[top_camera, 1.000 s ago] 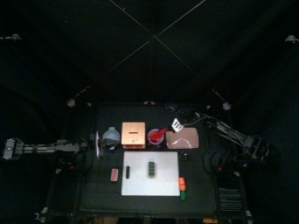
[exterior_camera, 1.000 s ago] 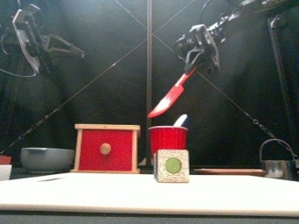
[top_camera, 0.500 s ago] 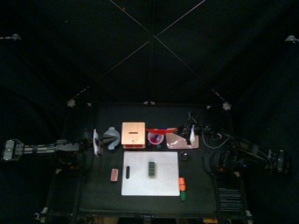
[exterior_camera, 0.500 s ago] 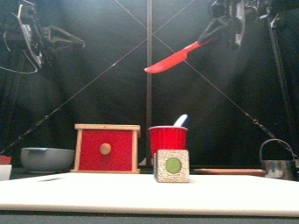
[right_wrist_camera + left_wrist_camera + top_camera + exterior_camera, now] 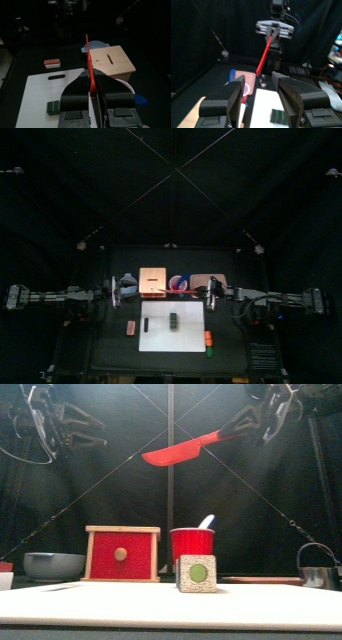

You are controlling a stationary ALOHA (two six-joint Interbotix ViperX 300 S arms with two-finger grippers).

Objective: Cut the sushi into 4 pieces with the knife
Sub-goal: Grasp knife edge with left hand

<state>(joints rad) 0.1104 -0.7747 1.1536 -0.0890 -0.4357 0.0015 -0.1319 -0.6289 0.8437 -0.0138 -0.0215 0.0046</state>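
— State of right gripper (image 5: 274,412)?
— Clamped tight on handle of red plastic toy knife (image 5: 181,450), blade slanting down away from it.
— Sushi?
— Dark green toy sushi roll (image 5: 175,317) far below right gripper, on white cutting board (image 5: 154,333).
— And left gripper (image 5: 258,82)?
— Spread wide, empty, raised well apart from roll.

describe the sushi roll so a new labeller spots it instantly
Start at the white cutting board, front and centre in the top view. The sushi roll is the short dark green block lying on it. It alone sits on the board; the orange toy lies off its right edge.
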